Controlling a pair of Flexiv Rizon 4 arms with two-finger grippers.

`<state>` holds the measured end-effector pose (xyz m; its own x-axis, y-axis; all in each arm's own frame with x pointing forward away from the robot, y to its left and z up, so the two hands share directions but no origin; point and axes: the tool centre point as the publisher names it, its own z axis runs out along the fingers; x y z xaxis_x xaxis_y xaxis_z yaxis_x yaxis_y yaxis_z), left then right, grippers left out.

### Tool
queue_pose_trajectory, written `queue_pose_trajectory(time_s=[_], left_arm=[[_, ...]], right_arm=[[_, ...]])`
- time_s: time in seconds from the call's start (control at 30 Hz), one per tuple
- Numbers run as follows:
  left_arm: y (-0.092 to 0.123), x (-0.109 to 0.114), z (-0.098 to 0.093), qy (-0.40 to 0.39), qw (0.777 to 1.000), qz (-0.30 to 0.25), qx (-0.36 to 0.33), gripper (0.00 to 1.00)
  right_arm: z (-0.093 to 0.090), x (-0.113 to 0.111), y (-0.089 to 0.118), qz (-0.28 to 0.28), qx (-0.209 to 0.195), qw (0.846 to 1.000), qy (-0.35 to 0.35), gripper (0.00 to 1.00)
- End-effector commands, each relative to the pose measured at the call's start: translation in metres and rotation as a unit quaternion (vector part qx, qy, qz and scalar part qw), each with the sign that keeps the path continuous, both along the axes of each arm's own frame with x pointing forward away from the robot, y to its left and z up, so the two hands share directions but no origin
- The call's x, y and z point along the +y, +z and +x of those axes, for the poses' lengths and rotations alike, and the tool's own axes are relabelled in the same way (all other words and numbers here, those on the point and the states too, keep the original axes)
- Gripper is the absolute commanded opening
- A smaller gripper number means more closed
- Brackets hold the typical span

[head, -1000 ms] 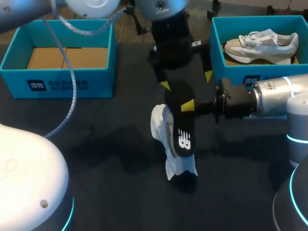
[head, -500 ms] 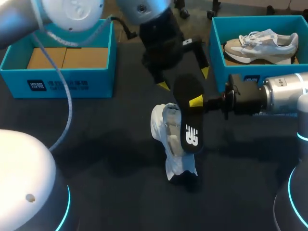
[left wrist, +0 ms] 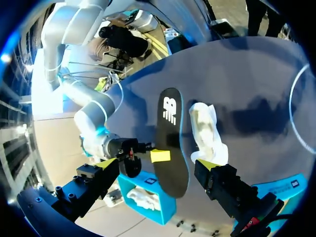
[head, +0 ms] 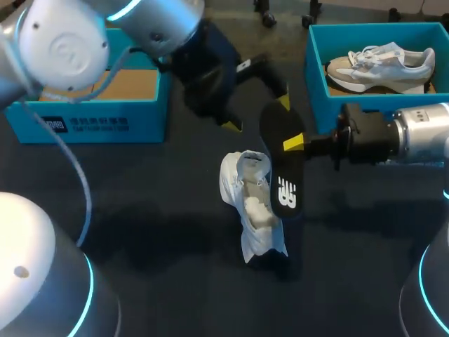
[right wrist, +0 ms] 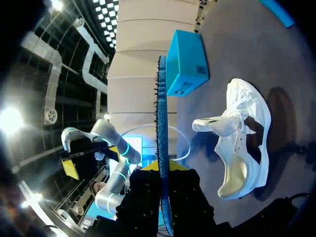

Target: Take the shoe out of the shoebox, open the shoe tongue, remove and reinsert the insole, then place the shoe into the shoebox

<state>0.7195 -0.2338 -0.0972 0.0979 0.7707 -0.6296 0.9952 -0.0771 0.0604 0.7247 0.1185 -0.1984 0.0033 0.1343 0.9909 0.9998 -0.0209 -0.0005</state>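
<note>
Shoe insole in the jaws: the black insole is clenched near one end by the right gripper, one yellow tip pressed flat on its upper face; in the right wrist view it is seen edge-on between the two fingers.
Insole position: it is held tilted above the table, just to the right of the shoe, its free end pointing toward the near edge. It appears to be clear of the shoe.
Left gripper: the left gripper is released, its fingers spread wide with nothing between them, and it is hanging beyond the shoe, on the far-left side of it.
Shoe: the white shoe is lying at the middle of the table, outside both boxes, with its tongue folded out of the opening.
Boxes: an empty left shoebox is set at the far left; a right shoebox at the far right is occupied by a second shoe.
Step in hand: removal of the insole is judged done and reinsertion is judged due.
Next move: the insole's free end would need to be aimed into the opening and slid toward the toe. The shoe would probably need to be steadied by the free gripper, since it is light and may slide.
</note>
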Motion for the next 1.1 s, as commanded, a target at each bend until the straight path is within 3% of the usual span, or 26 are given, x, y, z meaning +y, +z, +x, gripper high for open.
queue_pose_trajectory(time_s=[0.03,0.4,1.1], left_arm=[[-0.010,0.015,-0.008,-0.007,0.984,-0.178,-0.005,1.00],[-0.022,0.031,-0.002,-0.002,0.958,-0.288,0.002,1.00],[-0.016,0.025,-0.004,-0.010,0.903,-0.428,-0.026,1.00]], right_arm=[[-0.002,-0.003,0.003,-0.002,0.001,1.000,-0.002,0.00],[-0.004,-0.006,0.010,0.014,0.000,1.000,-0.009,0.00],[-0.006,-0.008,0.030,0.009,0.016,1.000,-0.015,0.00]])
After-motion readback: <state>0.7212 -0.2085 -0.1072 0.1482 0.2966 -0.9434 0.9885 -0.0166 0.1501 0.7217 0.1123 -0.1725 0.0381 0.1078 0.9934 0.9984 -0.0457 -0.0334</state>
